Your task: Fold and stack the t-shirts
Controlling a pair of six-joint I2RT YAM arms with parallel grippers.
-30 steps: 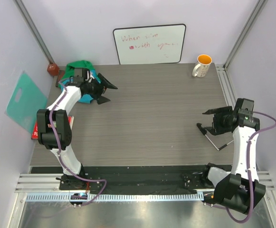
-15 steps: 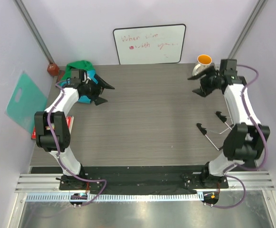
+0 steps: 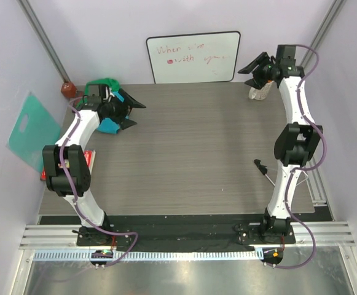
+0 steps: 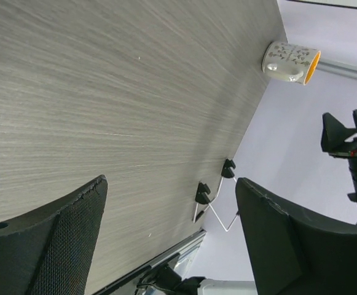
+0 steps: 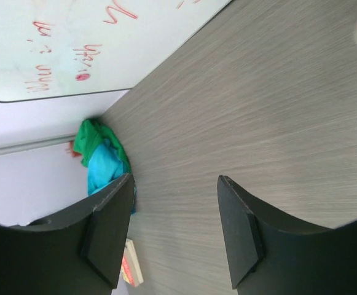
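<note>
The two t-shirts lie crumpled in one heap at the table's back left corner. The green t-shirt (image 3: 106, 83) (image 5: 87, 138) is at the back and the turquoise t-shirt (image 3: 109, 126) (image 5: 102, 169) in front of it. My left gripper (image 3: 131, 113) (image 4: 172, 184) hovers just right of the heap, open and empty, pointing away across the table. My right gripper (image 3: 252, 65) (image 5: 175, 179) is raised high at the back right above the mug (image 3: 261, 91), open with nothing between its fingers, facing the heap from far off.
A whiteboard (image 3: 193, 57) leans on the back wall. A wire stand (image 3: 270, 175) (image 4: 218, 196) lies at the front right. A teal plastic sheet (image 3: 34, 129) leans on the left wall, above a red book (image 3: 46, 169). A brown object (image 3: 67, 89) sits in the back left corner.
My right arm has swung from the front right up to the back right, above the mug, its jaws narrowing a little. The left gripper has edged slightly toward the back.
</note>
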